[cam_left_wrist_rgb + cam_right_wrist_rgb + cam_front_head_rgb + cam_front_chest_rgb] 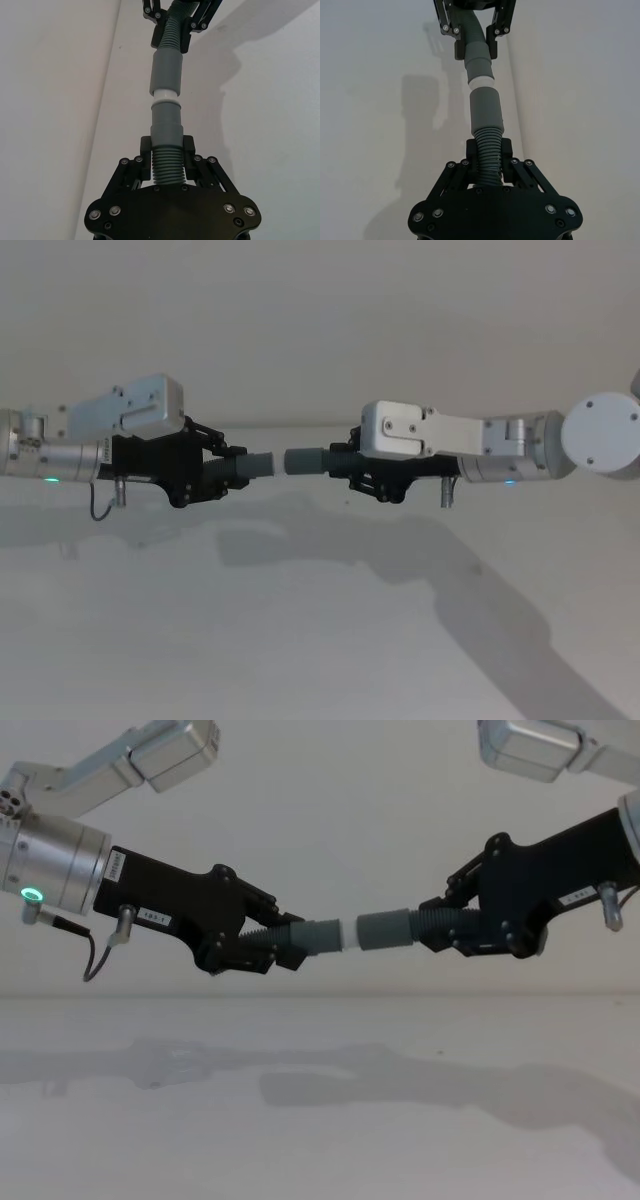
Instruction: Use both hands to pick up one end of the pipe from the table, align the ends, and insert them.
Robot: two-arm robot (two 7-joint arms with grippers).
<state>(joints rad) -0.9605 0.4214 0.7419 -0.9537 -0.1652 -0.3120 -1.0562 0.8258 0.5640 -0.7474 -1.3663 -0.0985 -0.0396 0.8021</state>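
Both pieces of the pipe are held in the air above the white table, lined up end to end. My left gripper is shut on the ribbed part of the left piece. That piece's white tip meets the mouth of the other piece's grey cuff. Opposite it, my right gripper is shut on the ribs of the right piece. In the right wrist view my right gripper holds its cuff against the white tip, with the left gripper beyond.
The arms' shadows lie on the table under the pipe. A plain pale wall stands behind the table's far edge.
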